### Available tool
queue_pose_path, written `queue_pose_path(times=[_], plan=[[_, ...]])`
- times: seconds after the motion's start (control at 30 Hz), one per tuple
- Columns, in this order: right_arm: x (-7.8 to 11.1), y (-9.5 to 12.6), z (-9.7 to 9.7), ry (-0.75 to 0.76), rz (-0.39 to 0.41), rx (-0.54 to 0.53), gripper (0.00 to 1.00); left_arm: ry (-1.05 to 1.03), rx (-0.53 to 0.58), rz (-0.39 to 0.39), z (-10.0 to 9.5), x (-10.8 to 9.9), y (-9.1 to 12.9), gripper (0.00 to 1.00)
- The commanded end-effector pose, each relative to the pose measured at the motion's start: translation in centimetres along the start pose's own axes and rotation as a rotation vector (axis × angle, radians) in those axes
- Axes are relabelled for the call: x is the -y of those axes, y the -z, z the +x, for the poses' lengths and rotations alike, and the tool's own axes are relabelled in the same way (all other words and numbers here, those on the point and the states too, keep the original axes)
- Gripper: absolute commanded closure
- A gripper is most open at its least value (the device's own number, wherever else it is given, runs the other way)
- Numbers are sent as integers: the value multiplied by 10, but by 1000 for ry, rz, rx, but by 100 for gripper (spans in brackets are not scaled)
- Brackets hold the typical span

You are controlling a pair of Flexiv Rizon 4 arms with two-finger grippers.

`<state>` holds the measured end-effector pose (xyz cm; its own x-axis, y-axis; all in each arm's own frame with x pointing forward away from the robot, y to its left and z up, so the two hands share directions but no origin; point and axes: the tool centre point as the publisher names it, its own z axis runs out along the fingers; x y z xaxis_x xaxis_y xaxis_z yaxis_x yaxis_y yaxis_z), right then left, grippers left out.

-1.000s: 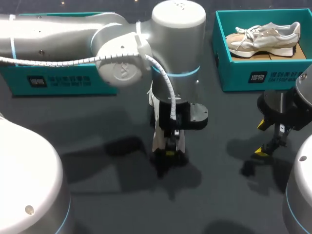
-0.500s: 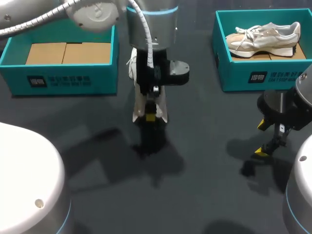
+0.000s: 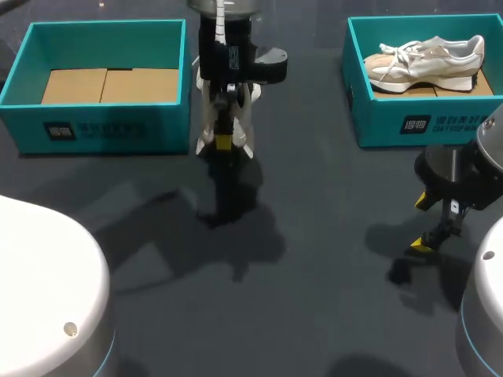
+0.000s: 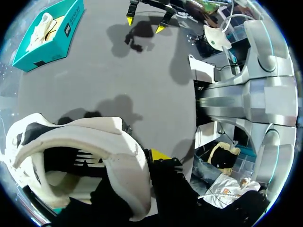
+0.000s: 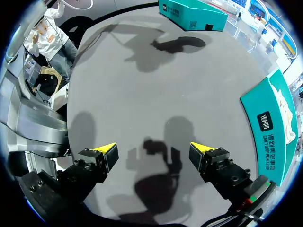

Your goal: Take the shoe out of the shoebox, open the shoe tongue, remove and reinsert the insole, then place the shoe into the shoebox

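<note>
Two teal shoeboxes, two white shoes. Just right of the left shoebox (image 3: 102, 129), the left gripper (image 3: 224, 141) hangs over the dark table (image 3: 314, 259), fingers clamped on one shoe (image 3: 206, 118). The second shoe (image 3: 428, 61) lies in the right shoebox (image 3: 440, 122) – near it the right gripper (image 3: 422, 224), fingers wide apart.
</note>
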<state>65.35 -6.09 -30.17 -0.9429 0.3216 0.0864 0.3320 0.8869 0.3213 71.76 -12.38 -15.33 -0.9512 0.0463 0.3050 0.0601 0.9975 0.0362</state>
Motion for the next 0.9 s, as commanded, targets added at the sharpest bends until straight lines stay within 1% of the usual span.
queue_pose_path(times=[0.03, 0.27, 0.37, 0.4, 0.5, 0.53, 0.6, 0.9], plan=[[1, 0, 2, 0, -1, 3, 0, -1, 2, 0, 0, 0, 1, 100], [1, 0, 2, 0, -1, 3, 0, -1, 2, 0, 0, 0, 1, 100], [1, 0, 2, 0, -1, 3, 0, 26, 22, -19, -16, -11, 11, 100], [1, 0, 2, 0, -1, 3, 0, 29, 23, -12, -20, -17, 15, 100], [1, 0, 2, 0, -1, 3, 0, 64, 41, -24, -34, -34, 25, 100], [1, 0, 2, 0, -1, 3, 0, 67, 29, -20, -37, -39, 27, 100], [1, 0, 2, 0, -1, 3, 0, 80, 46, -26, -46, -55, 34, 100], [1, 0, 2, 0, -1, 3, 0, 117, 42, -28, -95, -125, 54, 100]])
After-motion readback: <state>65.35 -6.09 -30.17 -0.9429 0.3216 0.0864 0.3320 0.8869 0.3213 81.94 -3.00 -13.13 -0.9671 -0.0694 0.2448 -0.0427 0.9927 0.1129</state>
